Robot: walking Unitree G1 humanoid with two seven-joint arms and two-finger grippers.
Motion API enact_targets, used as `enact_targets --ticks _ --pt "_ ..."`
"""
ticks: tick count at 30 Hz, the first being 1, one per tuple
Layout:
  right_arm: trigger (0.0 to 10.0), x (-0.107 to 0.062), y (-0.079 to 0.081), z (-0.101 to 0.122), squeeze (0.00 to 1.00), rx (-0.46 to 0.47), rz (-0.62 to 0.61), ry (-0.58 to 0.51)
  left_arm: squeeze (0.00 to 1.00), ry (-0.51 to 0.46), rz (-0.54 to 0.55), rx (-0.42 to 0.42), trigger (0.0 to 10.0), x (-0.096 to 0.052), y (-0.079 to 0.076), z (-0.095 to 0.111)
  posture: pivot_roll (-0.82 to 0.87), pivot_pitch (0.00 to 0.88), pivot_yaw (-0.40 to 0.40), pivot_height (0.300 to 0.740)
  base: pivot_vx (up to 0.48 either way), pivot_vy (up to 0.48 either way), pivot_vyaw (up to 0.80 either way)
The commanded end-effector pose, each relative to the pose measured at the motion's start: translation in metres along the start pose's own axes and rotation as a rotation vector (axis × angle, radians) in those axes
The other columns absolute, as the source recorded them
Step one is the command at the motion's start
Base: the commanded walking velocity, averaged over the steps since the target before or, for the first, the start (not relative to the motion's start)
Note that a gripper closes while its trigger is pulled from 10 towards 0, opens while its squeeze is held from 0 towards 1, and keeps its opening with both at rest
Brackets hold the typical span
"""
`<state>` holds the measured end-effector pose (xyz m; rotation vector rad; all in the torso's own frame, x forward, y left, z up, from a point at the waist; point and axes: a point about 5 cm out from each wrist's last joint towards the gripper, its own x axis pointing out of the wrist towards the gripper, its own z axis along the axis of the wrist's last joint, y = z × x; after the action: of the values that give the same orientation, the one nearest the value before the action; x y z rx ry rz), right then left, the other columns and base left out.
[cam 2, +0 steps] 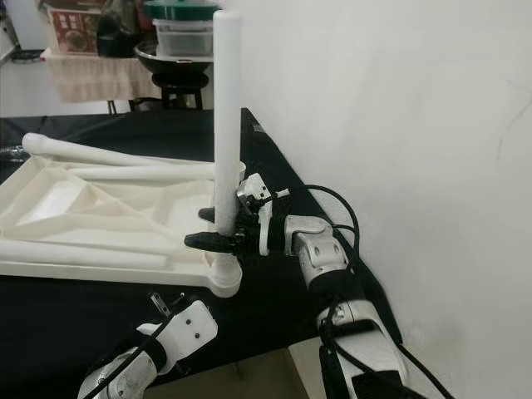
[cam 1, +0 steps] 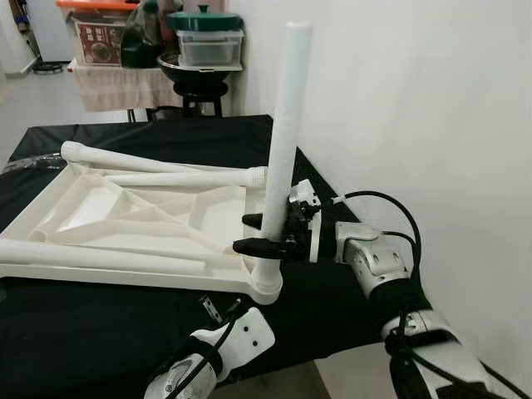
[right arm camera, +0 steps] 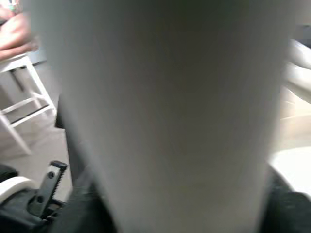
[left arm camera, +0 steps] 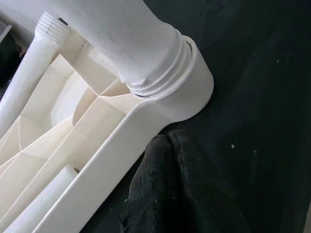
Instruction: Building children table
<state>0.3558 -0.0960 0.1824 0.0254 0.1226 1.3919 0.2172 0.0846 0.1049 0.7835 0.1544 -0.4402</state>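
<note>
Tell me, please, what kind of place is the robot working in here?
Probably a room in a home used partly for storage. A black-covered table stands against a plain white wall; behind it a small stand holds plastic containers and a green lid. The white child's table top lies upside down for assembly.

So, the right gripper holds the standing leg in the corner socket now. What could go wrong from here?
1. The upright leg is tall and the right gripper grips it low, so it may tilt in the corner socket.
2. That socket sits near the edge of the black table; a push could slide the tabletop off.
</note>
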Motion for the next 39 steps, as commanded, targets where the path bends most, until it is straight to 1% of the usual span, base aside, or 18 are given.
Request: enact_targets --ticks 1,10,11,12,13,14,16,18,20,24,25,28,29,35,36,37,38,39 --pt "0.0 0.002 0.001 0.001 0.0 -0.003 0.03 -0.002 0.0 -0.004 -0.011 -0.013 10.0 0.001 -0.003 0.001 0.13 0.0 -0.108 0.74 0.0 0.0 0.0" --pt "0.0 -0.017 -0.009 -0.004 0.0 -0.027 -0.136 -0.005 0.0 -0.008 -0.01 -0.013 10.0 -0.001 -0.003 0.003 0.12 0.0 -0.111 0.74 0.0 0.0 0.0" --pt "0.0 -0.02 -0.012 -0.016 0.0 0.022 -0.309 0.011 0.0 -0.009 -0.009 -0.012 10.0 -0.002 -0.003 0.003 0.12 0.0 -0.127 0.74 0.0 0.0 0.0" --pt "0.0 -0.02 -0.012 -0.016 0.0 0.022 -0.309 0.011 0.0 -0.009 -0.009 -0.012 10.0 -0.002 -0.003 0.003 0.12 0.0 -0.127 0.74 0.0 0.0 0.0" --pt "0.0 -0.02 -0.016 -0.034 0.0 0.086 -0.697 -0.006 0.0 -0.01 -0.009 -0.011 10.0 -0.004 -0.002 0.002 0.11 0.0 -0.122 0.74 0.0 0.0 0.0" --pt "0.0 -0.02 -0.016 -0.034 0.0 0.086 -0.697 -0.006 0.0 -0.01 -0.009 -0.011 10.0 -0.004 -0.002 0.002 0.11 0.0 -0.122 0.74 0.0 0.0 0.0" --pt "0.0 0.003 0.031 -0.083 0.0 0.241 -0.971 0.013 0.0 -0.013 -0.008 -0.008 10.0 -0.008 0.0 0.002 0.11 0.0 -0.105 0.74 0.0 0.0 0.0" --pt "0.0 0.014 0.045 -0.091 0.0 0.278 -0.979 0.014 0.0 -0.013 -0.008 -0.007 10.0 -0.008 0.0 0.001 0.09 0.0 -0.098 0.74 0.0 0.0 0.0" --pt "0.0 0.019 0.049 -0.092 0.0 0.273 -0.968 0.021 0.0 -0.014 -0.009 -0.007 10.0 -0.007 0.0 0.002 0.1 0.0 -0.101 0.74 0.0 0.0 0.0" --pt "0.0 0.017 0.042 -0.087 0.0 0.233 -0.975 0.028 0.0 -0.015 -0.009 -0.006 10.0 -0.006 -0.001 0.004 0.11 0.0 -0.123 0.74 0.0 0.0 0.0" --pt "10.0 0.017 0.035 -0.077 0.0 0.17 -0.997 0.054 0.0 -0.016 -0.008 -0.006 10.0 -0.005 -0.001 0.005 0.11 0.0 -0.128 0.74 0.0 0.0 0.0" --pt "10.0 0.018 0.032 -0.074 0.0 0.145 -1.006 0.068 0.0 -0.016 -0.008 -0.007 10.0 -0.004 -0.002 0.005 0.11 0.0 -0.128 0.74 0.0 0.0 0.0" --pt "10.0 0.021 0.033 -0.069 1.0 0.15 -0.968 0.051 0.0 -0.016 -0.008 -0.007 10.0 -0.004 -0.002 0.005 0.11 0.0 -0.127 0.74 0.0 0.0 0.0" --pt "10.0 0.022 0.026 -0.052 1.0 0.185 -0.847 -0.068 0.0 -0.018 -0.01 -0.009 10.0 -0.002 -0.002 0.005 0.11 0.0 -0.123 0.74 0.0 0.0 0.0" --pt "10.0 0.016 0.016 -0.034 0.56 0.124 -0.712 -0.132 0.0 -0.017 -0.011 -0.01 10.0 -0.001 -0.002 0.005 0.11 0.0 -0.118 0.74 0.0 0.0 0.0" --pt "10.0 0.016 0.016 -0.034 0.56 0.124 -0.712 -0.132 0.0 -0.017 -0.011 -0.01 10.0 -0.001 -0.002 0.005 0.11 0.0 -0.118 0.74 0.0 0.0 0.0" --pt "10.0 0.012 0.012 -0.027 0.0 0.087 -0.653 -0.141 0.0 -0.017 -0.011 -0.012 10.0 0.0 -0.002 0.005 0.1 0.0 -0.117 0.74 0.0 0.0 0.0" --pt "10.0 0.008 0.007 -0.02 0.0 0.053 -0.585 -0.145 0.0 -0.016 -0.012 -0.012 10.0 0.001 -0.001 0.004 0.1 0.0 -0.111 0.74 0.0 0.0 0.0"
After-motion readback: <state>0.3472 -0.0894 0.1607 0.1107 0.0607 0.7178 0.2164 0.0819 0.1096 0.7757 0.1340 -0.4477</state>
